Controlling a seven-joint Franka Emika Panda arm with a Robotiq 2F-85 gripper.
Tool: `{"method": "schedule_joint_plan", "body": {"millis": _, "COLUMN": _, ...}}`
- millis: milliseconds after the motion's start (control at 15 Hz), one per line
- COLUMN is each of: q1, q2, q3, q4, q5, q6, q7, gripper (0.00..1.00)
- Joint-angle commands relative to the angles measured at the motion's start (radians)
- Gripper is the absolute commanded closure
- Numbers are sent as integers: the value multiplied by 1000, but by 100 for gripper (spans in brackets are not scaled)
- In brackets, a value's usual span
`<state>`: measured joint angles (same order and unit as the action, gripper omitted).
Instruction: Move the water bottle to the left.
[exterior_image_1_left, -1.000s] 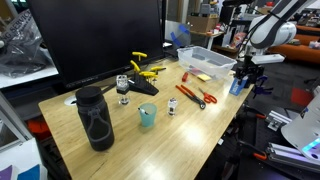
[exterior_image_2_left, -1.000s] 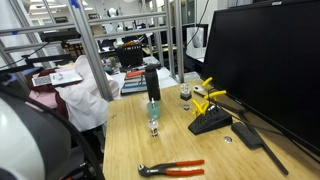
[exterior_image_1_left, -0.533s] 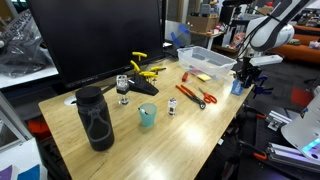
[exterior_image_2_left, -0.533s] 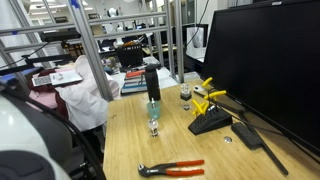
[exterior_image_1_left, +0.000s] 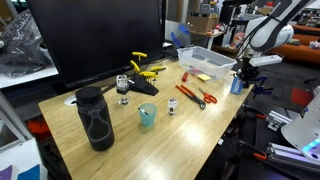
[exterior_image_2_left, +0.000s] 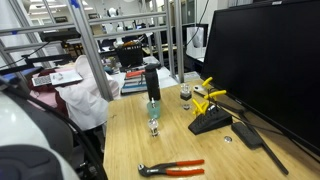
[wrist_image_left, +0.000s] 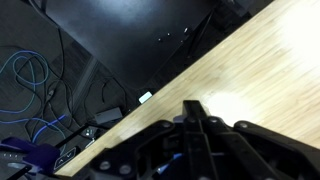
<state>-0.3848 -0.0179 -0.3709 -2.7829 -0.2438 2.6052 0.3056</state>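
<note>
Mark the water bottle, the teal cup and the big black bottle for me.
water bottle (exterior_image_1_left: 237, 85): in an exterior view, on its blue body.
teal cup (exterior_image_1_left: 147, 117): in an exterior view, on its side wall.
black bottle (exterior_image_1_left: 96, 122): in an exterior view, on its patterned body.

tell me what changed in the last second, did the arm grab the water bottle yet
The gripper closed and moved down a little. The gripper sits just above the water bottle at the table edge; it is not holding the bottle. The black bottle, teal cup and red pliers are where they were.
</note>
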Motion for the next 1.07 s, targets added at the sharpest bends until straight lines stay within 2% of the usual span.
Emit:
{"method": "schedule_joint_plan", "body": {"millis": 0, "q1": 0, "q2": -4, "q3": 0, "q4": 1, "q5": 7, "q6": -17, "q7": -35, "gripper": 100}}
{"method": "schedule_joint_plan", "body": {"millis": 333, "q1": -2, "q2": -16, "q3": -4, "q4": 1, "q5": 46, "q6": -66, "q7": -116, "gripper": 100}}
{"method": "schedule_joint_plan", "body": {"millis": 400, "q1": -1, "q2": -19, "q3": -4, "q4": 1, "q5": 47, "q6": -95, "q7": -137, "gripper": 74}}
{"method": "schedule_joint_plan", "body": {"millis": 533, "q1": -2, "q2": -26, "q3": -3, "q4": 2, "q5": 20, "q6": -148, "q7": -146, "gripper": 67}}
{"method": "schedule_joint_plan", "body": {"millis": 1000, "q1": -6, "q2": -88, "q3": 0, "q4": 11, "q5": 22, "q6": -160, "q7": -181, "gripper": 17}}
